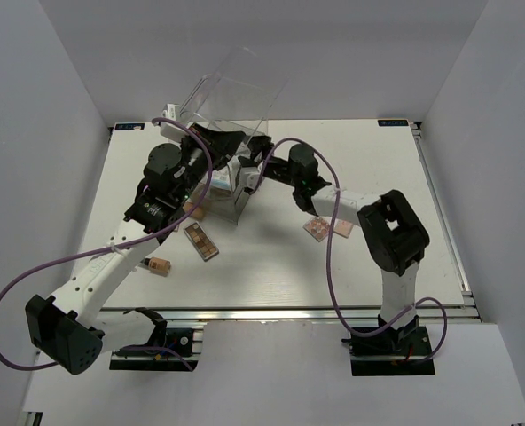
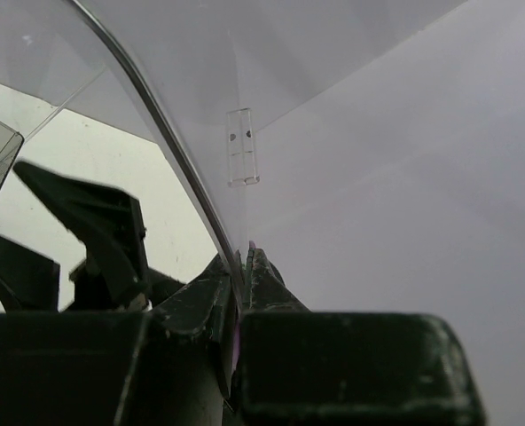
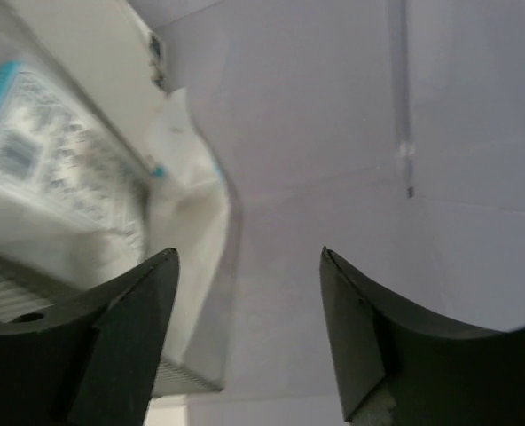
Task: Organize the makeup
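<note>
Gripping the clear lid [image 1: 236, 84] by its edge with left jaws, clenched tight on it. Propping it raised and tilted back over the box [image 1: 243, 202] at the desk [image 1: 378, 177] rear. From the left wrist view, making out only lid sheet, a small clear hinge piece, dark arm parts, a corner of the box and white table top; box contents out of shot there.

Showing right jaws released, spread wide, nothing between them, at the box's open top just right of the left wrist.

Spotting a white-and-blue packet [image 3: 41, 151] just left of the right jaws in the right wrist view: blurred, print unreadable, lower end cut off by the left jaw. Can't tell which compartment. From above, catching only a pale sliver of it between the two wrists.

Elsewhere on the desk:
- brown palette [image 1: 201, 240] lying flat and angled, left of centre, fully visible
- pink palette [image 1: 319, 229] flat beside the right forearm, partly crossed by the purple cable
- bottle [image 1: 159, 264] on its side, touching or just beside the left arm, can't tell which
- tan item [image 1: 191, 209] half under the left wrist, unidentifiable
- white item [image 1: 169, 113] behind the box's left corner, mostly hidden, unidentifiable
</note>
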Tool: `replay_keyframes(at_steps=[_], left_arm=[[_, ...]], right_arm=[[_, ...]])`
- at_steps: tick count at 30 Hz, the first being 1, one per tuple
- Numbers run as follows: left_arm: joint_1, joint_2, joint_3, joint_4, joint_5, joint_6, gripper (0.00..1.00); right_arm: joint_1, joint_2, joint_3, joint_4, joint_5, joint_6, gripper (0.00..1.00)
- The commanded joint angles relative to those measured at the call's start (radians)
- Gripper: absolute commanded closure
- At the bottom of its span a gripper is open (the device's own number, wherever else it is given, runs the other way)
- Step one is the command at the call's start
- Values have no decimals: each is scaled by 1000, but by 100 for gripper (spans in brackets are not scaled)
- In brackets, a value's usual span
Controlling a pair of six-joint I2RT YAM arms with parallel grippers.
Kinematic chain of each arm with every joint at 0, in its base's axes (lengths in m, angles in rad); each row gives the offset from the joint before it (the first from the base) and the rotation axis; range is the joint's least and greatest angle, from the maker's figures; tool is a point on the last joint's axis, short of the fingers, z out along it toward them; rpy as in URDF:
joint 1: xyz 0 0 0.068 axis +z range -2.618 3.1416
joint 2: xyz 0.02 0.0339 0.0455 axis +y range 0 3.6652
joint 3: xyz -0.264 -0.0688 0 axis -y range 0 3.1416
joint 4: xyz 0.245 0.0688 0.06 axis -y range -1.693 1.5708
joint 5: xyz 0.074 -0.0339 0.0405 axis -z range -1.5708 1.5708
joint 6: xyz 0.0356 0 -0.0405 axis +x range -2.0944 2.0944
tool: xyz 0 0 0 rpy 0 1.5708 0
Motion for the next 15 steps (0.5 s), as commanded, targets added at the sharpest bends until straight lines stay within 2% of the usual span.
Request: replay_keyframes(at_steps=[1, 3, 6, 7, 10, 15], left_arm=[[18, -90, 33, 146, -60, 81, 94], [20, -88, 33, 146, -58, 81, 94], [21, -88, 30, 142, -55, 81, 94], [20, -88, 29, 140, -55, 81, 94], [20, -91, 23, 127, -55, 75, 94], [20, -96, 20, 21, -42, 66, 93]], right_arm=[[-5, -136, -88, 76, -18, 55, 32], [-13, -218, -164, 58, -47, 84, 38], [-27, -335, -241, -68, -90, 133, 62], [-31, -361, -257, -100, -96, 165, 76], [-53, -455, -309, -238, -96, 276, 97], [-73, -587, -434, -273, -50, 394, 99]])
